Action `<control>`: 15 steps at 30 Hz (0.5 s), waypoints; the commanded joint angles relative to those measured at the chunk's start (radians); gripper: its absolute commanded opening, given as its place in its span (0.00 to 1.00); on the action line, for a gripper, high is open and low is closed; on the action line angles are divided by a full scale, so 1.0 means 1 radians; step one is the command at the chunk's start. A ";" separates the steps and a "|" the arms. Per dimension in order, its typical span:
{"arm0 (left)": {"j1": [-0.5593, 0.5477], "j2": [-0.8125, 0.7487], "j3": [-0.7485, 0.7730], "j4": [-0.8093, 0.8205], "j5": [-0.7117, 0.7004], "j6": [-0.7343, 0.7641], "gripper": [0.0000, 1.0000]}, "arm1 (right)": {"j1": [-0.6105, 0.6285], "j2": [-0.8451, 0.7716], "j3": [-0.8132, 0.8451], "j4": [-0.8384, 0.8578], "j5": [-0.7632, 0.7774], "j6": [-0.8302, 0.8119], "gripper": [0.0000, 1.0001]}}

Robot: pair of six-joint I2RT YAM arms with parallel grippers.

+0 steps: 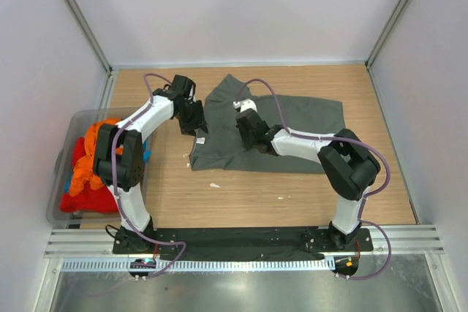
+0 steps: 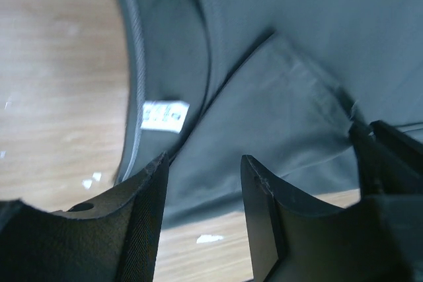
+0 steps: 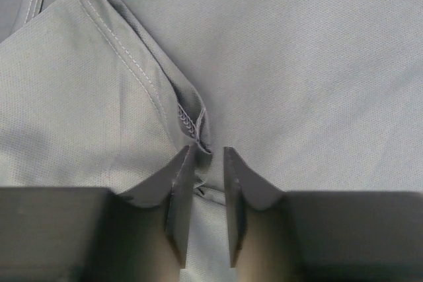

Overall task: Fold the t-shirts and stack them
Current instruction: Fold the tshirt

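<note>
**Grey-green shirt on table, both grippers at it**

Dark grey-green cotton t-shirt (image 1: 311, 116) is seen spread flat on the light wooden table (image 1: 256, 193), roughly centre, collar toward the left. One sleeve is folded in over the body.

Left gripper (image 2: 205, 163) is held at the shirt's left edge, just beside the collar and the small white neck label (image 2: 164, 115). Its jaws are parted about halfway, w/ only cloth and table seen in the gap. Contact w/ the cloth can't be told.

Right gripper (image 3: 208, 151) is set on the shirt's middle, near the folded sleeve. Its jaws are drawn narrow, and a stitched hem fold lies loose between the tips.

Bright orange, red and blue t-shirts (image 1: 91, 153) are bunched unfolded in the translucent grey plastic bin (image 1: 58, 167) at the table's left side, well apart from the grey-green one.
</note>
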 commanded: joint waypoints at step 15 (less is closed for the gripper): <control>-0.049 0.201 0.196 0.146 0.082 0.157 0.45 | -0.094 -0.102 -0.063 0.082 -0.341 0.051 0.41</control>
